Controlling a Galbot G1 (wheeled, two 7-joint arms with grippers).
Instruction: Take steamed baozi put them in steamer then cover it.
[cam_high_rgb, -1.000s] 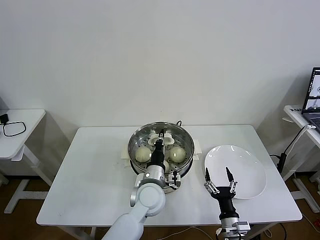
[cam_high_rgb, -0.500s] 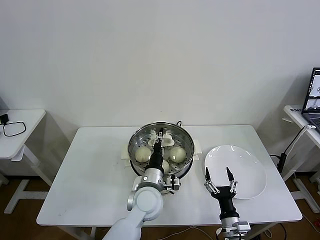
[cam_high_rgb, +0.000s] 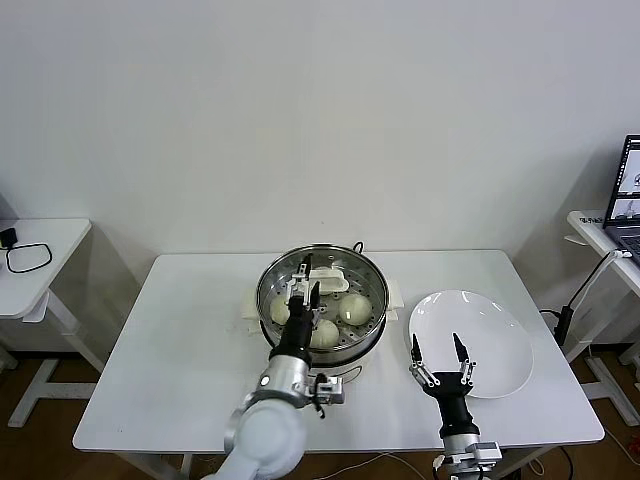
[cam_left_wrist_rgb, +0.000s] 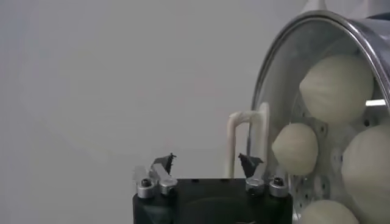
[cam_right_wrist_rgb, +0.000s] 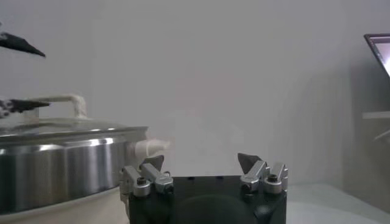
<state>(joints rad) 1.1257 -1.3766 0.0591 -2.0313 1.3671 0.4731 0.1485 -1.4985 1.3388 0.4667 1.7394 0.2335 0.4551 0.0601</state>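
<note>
With four steamed baozi inside the steamer, your left gripper hovers wide-jawed at 12 o'clock; covering is done; right gripper also wide.

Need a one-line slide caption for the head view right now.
Left pincer open above four steamed baozi in the steamer; right pincer open beside the white plate.

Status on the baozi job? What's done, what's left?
Done: four baozi sit in the steamer, the plate is bare, and the glass lid is on the pot. In hand: nothing. The left gripper is open beside the lid handle, and the right gripper is open by the plate. Left: probably only pulling the left arm clear.
</note>
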